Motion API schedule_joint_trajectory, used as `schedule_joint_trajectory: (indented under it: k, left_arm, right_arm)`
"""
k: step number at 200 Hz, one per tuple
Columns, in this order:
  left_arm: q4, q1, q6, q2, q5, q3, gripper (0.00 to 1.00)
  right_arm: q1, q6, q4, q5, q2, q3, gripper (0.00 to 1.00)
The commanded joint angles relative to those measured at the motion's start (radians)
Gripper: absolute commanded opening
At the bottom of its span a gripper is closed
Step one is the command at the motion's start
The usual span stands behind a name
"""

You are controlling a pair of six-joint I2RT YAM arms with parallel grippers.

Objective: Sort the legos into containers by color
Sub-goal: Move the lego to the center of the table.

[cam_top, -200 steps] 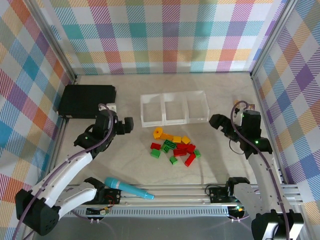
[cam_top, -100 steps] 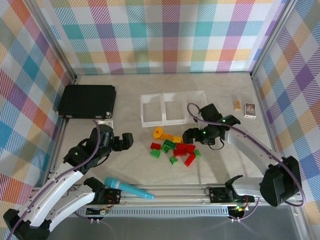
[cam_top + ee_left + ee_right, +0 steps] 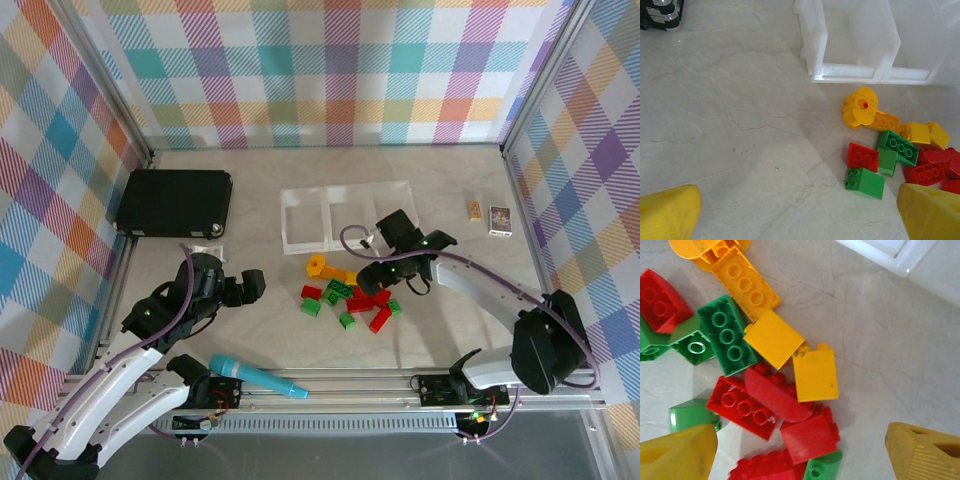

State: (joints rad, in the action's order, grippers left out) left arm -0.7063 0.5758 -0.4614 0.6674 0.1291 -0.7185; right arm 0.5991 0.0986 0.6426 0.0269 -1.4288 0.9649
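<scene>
**Lego pile on the surface beside the bins; both pairs of fingers spread**

Three small square white-translucent plastic bins (image 3: 348, 217), joined in one row. The small studded plastic bricks (image 3: 352, 298) lie in one loose pile on the pale marbled surface (image 3: 450, 320), just on the near side of the row.

Brick count:
- Yellow-orange: four, one of them with a round disc top (image 3: 860, 106).
- Green: four or five.
- Red: at least five. They overlap, so no exact count.

One yellow brick (image 3: 815, 372) carries a small dark mark, not legible.

Right gripper (image 3: 380, 277) hangs over the pile. In its wrist view the yellow fingers (image 3: 677, 455) stand wide apart with bricks between them, holding none.

Left gripper (image 3: 250, 284) sits left of the pile, well apart from it. Its yellow fingers (image 3: 667, 212) are also spread and hold nothing.

Other items:
- One flat black rectangular case (image 3: 175, 200), far left.
- One teal toy microphone (image 3: 258, 378), at the near edge.
- Two small printed cards (image 3: 499, 219), at right, print too small to read.
</scene>
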Motion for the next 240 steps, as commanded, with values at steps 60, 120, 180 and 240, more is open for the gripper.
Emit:
schedule_joint_trajectory:
  k: [60, 120, 180, 240]
  left_arm:
    - [-0.006, 0.014, -0.015, -0.013, -0.022, 0.016, 1.00]
    - [-0.007, 0.015, -0.018, 0.007, -0.016, 0.017, 1.00]
    - [-0.014, 0.018, -0.023, 0.006, 0.001, 0.017, 1.00]
    - [-0.032, 0.019, -0.034, 0.007, 0.049, 0.018, 0.99]
  right_arm:
    - [0.002, 0.133, -0.074, 0.040, -0.146, 0.038, 0.82]
    - [-0.005, 0.113, -0.112, 0.043, -0.190, 0.044, 0.77]
    - [-0.029, 0.076, -0.098, 0.091, -0.226, 0.064, 0.72]
    - [-0.089, -0.044, -0.021, 0.142, -0.241, 0.101, 0.70]
